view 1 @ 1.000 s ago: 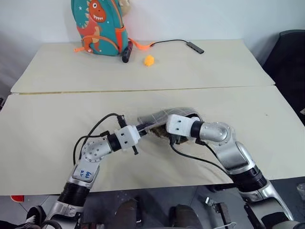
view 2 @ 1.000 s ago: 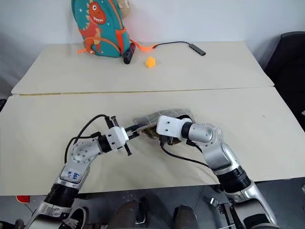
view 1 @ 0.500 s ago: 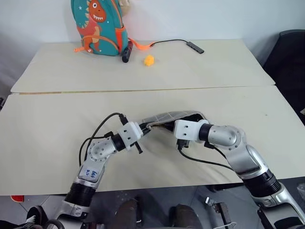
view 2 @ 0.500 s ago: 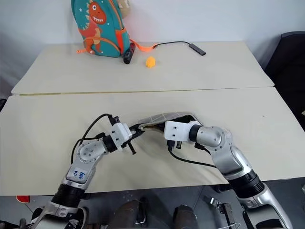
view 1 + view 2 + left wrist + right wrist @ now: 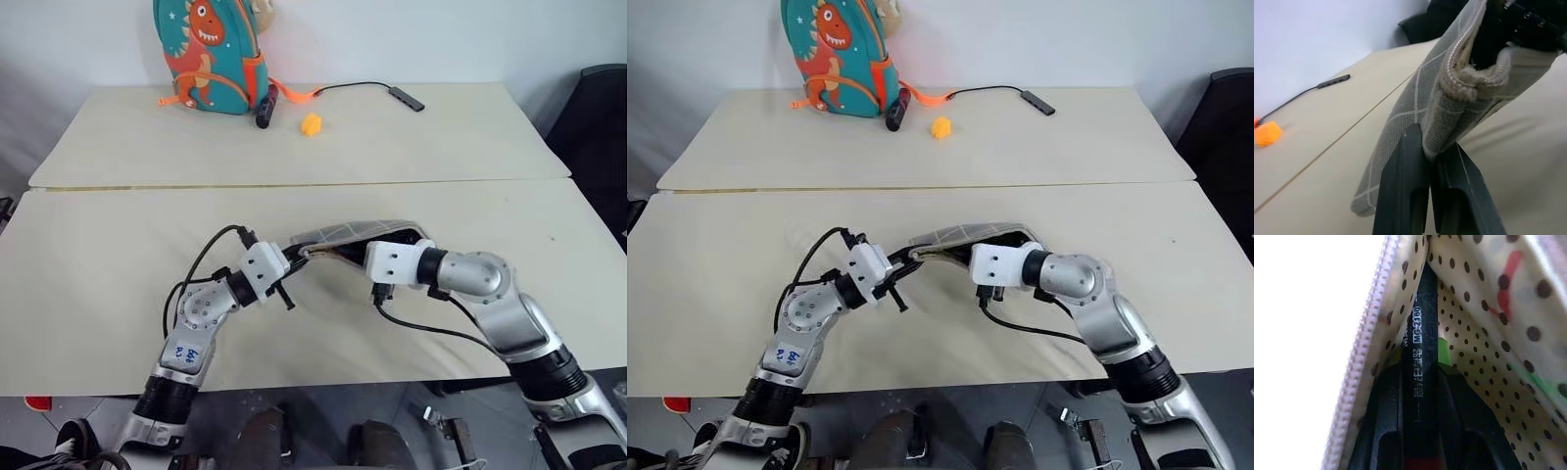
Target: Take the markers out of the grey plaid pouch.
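The grey plaid pouch (image 5: pixel 348 235) hangs stretched between my two grippers above the near table. My left gripper (image 5: pixel 1430 147) is shut on the pouch's zipper-end edge (image 5: pixel 1459 83). My right gripper (image 5: pixel 1420 377) reaches inside the open pouch, among the dotted tan lining (image 5: pixel 1479 333). It is shut on a slim marker (image 5: pixel 1422 323), whose end is black with white print and turns red near the fingers. A sliver of the light green marker (image 5: pixel 1444 357) shows right beside it. In the head views the right gripper's fingers are hidden inside the pouch (image 5: pixel 965 240).
A teal dinosaur backpack (image 5: pixel 206 54) stands at the far table's back left, with a dark stubby cylinder (image 5: pixel 265 108) and a small orange object (image 5: pixel 311 124) beside it. A black cable with an adapter (image 5: pixel 402 96) lies further right. A black chair (image 5: pixel 602 108) stands at the right.
My right gripper has drawn back to the right, staying inside the pouch. The pouch has pulled taut. My left wrist has rolled, still gripping the pouch.
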Controlling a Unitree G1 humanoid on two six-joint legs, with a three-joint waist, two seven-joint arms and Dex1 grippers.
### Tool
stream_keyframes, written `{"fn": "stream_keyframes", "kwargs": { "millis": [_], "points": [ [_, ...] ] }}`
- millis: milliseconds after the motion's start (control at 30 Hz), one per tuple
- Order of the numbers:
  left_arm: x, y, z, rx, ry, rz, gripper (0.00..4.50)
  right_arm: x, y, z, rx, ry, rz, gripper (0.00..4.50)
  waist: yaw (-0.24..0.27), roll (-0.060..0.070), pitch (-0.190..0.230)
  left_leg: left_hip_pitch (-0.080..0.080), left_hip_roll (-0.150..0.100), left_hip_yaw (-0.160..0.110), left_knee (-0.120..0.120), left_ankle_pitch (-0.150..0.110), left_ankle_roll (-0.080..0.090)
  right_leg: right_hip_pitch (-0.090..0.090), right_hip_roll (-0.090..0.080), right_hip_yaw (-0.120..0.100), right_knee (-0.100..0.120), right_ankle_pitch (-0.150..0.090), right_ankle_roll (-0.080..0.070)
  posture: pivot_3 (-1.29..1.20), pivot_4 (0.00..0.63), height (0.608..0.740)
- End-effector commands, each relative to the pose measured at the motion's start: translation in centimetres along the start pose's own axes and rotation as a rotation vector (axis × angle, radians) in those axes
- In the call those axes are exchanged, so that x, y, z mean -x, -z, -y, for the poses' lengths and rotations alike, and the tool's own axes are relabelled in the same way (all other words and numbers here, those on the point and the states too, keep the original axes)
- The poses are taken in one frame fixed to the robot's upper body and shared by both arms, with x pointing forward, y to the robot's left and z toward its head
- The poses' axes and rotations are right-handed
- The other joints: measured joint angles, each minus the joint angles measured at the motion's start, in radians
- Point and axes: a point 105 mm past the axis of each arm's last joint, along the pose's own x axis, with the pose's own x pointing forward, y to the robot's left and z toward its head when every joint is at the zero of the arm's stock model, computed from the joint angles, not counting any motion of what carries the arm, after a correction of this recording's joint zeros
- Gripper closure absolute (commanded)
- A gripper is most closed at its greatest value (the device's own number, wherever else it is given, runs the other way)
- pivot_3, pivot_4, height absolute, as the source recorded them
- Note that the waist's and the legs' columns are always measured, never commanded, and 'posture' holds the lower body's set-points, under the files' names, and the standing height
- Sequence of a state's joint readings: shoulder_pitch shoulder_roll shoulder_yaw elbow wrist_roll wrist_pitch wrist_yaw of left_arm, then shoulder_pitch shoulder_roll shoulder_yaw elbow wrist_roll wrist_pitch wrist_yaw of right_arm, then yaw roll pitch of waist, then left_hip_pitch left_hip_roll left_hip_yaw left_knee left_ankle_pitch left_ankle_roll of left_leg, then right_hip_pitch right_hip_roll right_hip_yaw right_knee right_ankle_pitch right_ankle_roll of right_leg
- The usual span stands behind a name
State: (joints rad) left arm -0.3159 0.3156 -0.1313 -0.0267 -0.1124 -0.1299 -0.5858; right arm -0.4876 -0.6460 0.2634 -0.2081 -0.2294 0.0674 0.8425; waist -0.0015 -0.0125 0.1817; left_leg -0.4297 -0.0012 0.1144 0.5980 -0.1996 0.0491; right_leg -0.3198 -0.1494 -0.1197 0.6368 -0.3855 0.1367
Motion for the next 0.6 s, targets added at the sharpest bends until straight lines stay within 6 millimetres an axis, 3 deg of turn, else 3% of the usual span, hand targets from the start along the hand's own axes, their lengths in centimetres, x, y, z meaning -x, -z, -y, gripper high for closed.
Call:
{"fn": "stream_keyframes", "kwargs": {
  "millis": [33, 167, 300, 500, 600],
  "points": [
    [1.1, -0.2, -3.0, 0.031, -0.134, 0.003, 4.5, -0.2, -0.4, -2.4, 0.051, -0.15, -0.011, 3.93, -0.002, 0.0, 0.0, 0.0, 0.0, 0.0, 0.0, 0.0, 0.0, 0.0, 0.0, 0.0, 0.0, 0.0, 0.0, 0.0, 0.15, 0.74],
    [0.9, -0.9, -3.3, 0.127, -0.163, 0.052, 4.5, -1.3, -2.8, -2.2, -0.09, -0.103, 0.092, 3.93, -0.002, 0.0, 0.0, 0.0, 0.001, 0.0, 0.0, 0.0, 0.0, 0.0, 0.0, 0.0, 0.0, 0.0, 0.0, 0.0, 0.15, 0.74],
    [0.8, -0.6, -2.5, 0.199, -0.123, 0.044, 4.5, -0.7, -3.9, -4.3, -0.121, -0.255, 0.127, 3.93, 0.003, 0.0, 0.0, 0.0, 0.0, -0.001, 0.001, 0.0, 0.0, 0.001, 0.0, 0.0, 0.0, 0.0, 0.0, 0.0, 0.15, 0.74],
    [1.0, -0.5, -3.1, 0.346, -0.165, 0.063, 4.5, -0.6, -3.5, -3.3, 0.039, -0.228, 0.108, 3.93, 0.0, 0.0, 0.0, 0.0, 0.0, -0.006, 0.002, -0.001, 0.0, 0.009, 0.0, 0.0, -0.007, 0.0, 0.0, 0.0, 0.15, 0.74],
    [1.0, -0.6, -3.3, 0.42, -0.178, 0.079, 4.5, -0.8, -3.4, -2.8, 0.022, -0.222, 0.094, 3.93, 0.0, 0.0, 0.0, 0.0, 0.0, -0.008, 0.002, -0.001, 0.0, 0.01, 0.001, 0.0, -0.008, 0.0, 0.0, 0.0, 0.15, 0.74]
  ]
}}
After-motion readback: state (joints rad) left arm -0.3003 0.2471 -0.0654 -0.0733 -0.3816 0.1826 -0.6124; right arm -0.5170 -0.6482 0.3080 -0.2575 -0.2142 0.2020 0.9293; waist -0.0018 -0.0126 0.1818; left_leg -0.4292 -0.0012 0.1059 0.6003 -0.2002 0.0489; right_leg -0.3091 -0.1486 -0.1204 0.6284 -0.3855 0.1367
